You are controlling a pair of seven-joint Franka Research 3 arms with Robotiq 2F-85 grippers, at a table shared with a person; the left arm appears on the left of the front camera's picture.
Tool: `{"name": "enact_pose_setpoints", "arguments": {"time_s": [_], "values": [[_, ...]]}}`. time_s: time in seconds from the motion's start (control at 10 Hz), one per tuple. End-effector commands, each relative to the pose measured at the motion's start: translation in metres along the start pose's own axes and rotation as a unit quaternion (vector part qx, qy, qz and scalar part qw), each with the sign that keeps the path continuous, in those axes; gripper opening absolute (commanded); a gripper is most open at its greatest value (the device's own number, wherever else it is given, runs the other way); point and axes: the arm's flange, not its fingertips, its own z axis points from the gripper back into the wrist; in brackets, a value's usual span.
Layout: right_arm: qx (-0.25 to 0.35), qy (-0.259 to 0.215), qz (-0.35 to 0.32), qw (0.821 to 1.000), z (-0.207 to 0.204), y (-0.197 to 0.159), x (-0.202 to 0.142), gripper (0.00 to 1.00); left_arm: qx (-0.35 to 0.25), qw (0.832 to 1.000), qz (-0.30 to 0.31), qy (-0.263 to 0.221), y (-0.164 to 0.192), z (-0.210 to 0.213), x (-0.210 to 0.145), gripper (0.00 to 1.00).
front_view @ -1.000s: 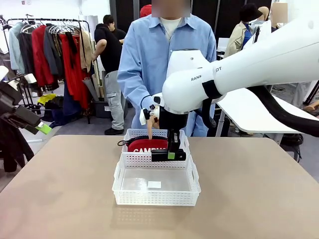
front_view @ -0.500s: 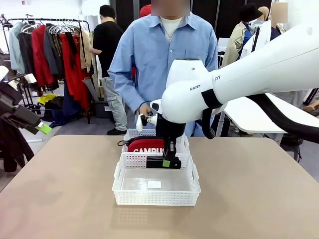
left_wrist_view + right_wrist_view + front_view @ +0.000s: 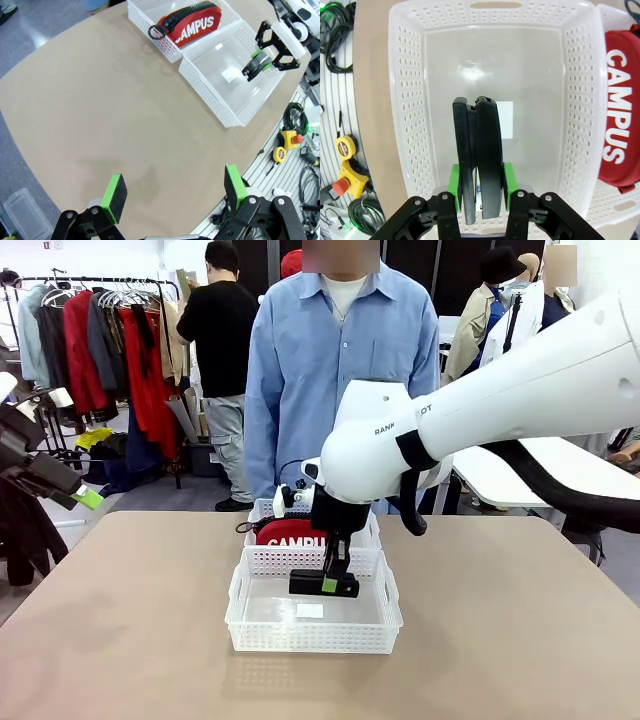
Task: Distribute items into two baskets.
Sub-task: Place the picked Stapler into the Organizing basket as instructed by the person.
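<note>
A: Tan table (image 3: 120,640), clothes racks and people behind. Person in blue shirt (image 3: 330,350) stands at far side, just back of the baskets.

B: Baskets?

A: 2 white ones, end to end at table centre, touching. Near basket (image 3: 245,625) has nothing in it but a small white label on its floor. Far basket (image 3: 262,508) holds the pouch (image 3: 290,535), red, "CAMPUS" facing up, dark strap looping out over the left rim.

B: Stapler?

A: In the right gripper (image 3: 328,585). Arm comes in from the right, wrist pointing down, over the near basket toward its far end. Stapler (image 3: 323,585) is level, crossways, above the basket floor, not touching it as far as I can tell.

B: Grip?

A: Right wrist cam: both green pads (image 3: 454,182) pressed on the stapler's (image 3: 477,155) 2 sides, fingers clamped tight. Stapler sticks out lengthwise past the pads, basket floor (image 3: 530,75) below, pouch (image 3: 620,100) off to the right edge in the next basket.

B: Left arm?

A: Left gripper (image 3: 172,192) is well away from the baskets, over the bare table near its edge. Fingers spread wide, nothing between the pads (image 3: 114,190). Its cam looks across at both baskets (image 3: 200,85), pouch (image 3: 192,25) in the farther one, right gripper (image 3: 257,62) w/ stapler over the nearer.
</note>
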Motion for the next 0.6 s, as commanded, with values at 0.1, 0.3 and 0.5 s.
{"name": "enact_pose_setpoints", "arguments": {"time_s": [0.1, 0.3, 0.5], "values": [[0.005, -0.009, 0.012, 1.000, -0.022, 0.000, -0.006, 0.01, 0.000, 1.000, 0.002, 0.004, 0.000, 0.002, 0.001, 1.00], [0.002, -0.008, 0.015, 1.000, -0.028, 0.003, -0.006, 0.01, 0.000, 1.000, 0.002, 0.004, 0.000, 0.002, 0.001, 1.00], [0.003, -0.010, 0.011, 1.000, -0.033, 0.005, -0.007, 0.01, 0.000, 1.000, 0.002, 0.004, 0.000, 0.002, 0.001, 1.00]]}}
